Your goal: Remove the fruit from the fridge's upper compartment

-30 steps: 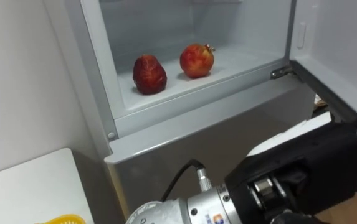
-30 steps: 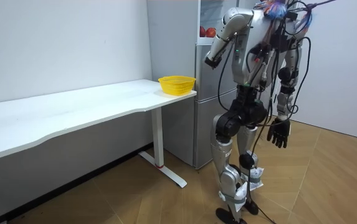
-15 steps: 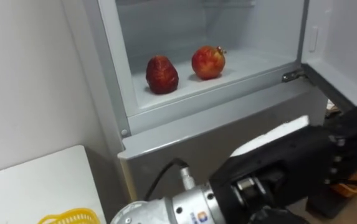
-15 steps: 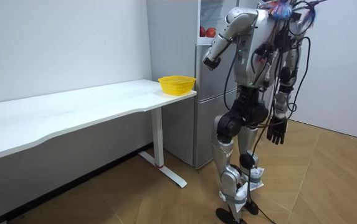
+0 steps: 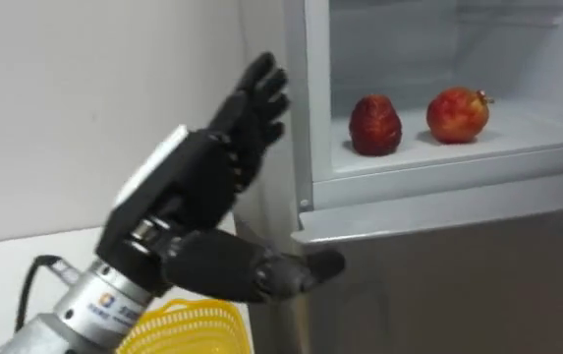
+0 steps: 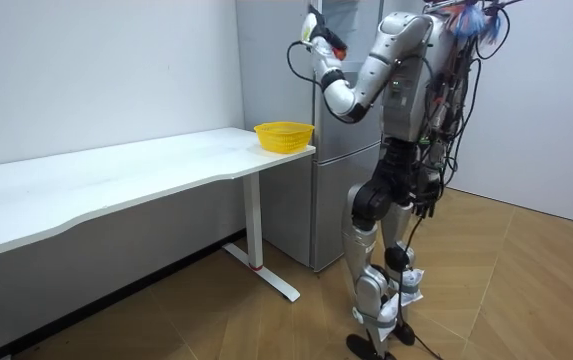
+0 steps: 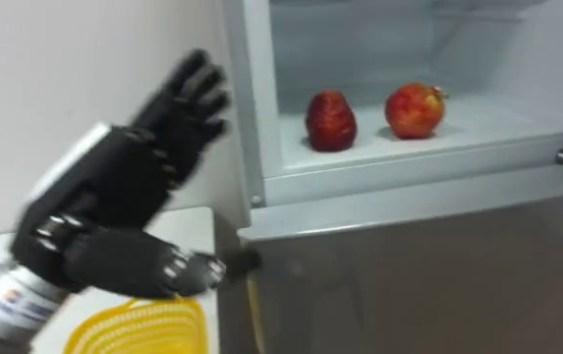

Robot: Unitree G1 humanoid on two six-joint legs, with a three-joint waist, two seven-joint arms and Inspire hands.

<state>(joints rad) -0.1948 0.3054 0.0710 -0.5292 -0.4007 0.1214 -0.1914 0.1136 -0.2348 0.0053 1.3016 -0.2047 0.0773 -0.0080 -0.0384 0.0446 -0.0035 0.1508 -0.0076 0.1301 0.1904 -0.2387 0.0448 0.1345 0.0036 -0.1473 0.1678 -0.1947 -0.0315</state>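
Two red fruits lie on the white shelf of the open upper fridge. The darker one is on the left and the rounder, yellow-tinged one on the right. My left hand is raised in front of the white wall, just left of the fridge's frame. Its fingers are spread and straight and it holds nothing. It stays outside the compartment, well left of the fruits. In the room view the left hand is up at head height by the fridge's top.
A yellow mesh basket stands on the corner of the long white table, right beside the fridge. The grey lower fridge door is closed below the shelf. I stand on the wooden floor facing the fridge.
My left arm swung up from in front of the lower door to head height beside the fridge's left edge, fingers spread. The head camera turned left, bringing the basket into view.
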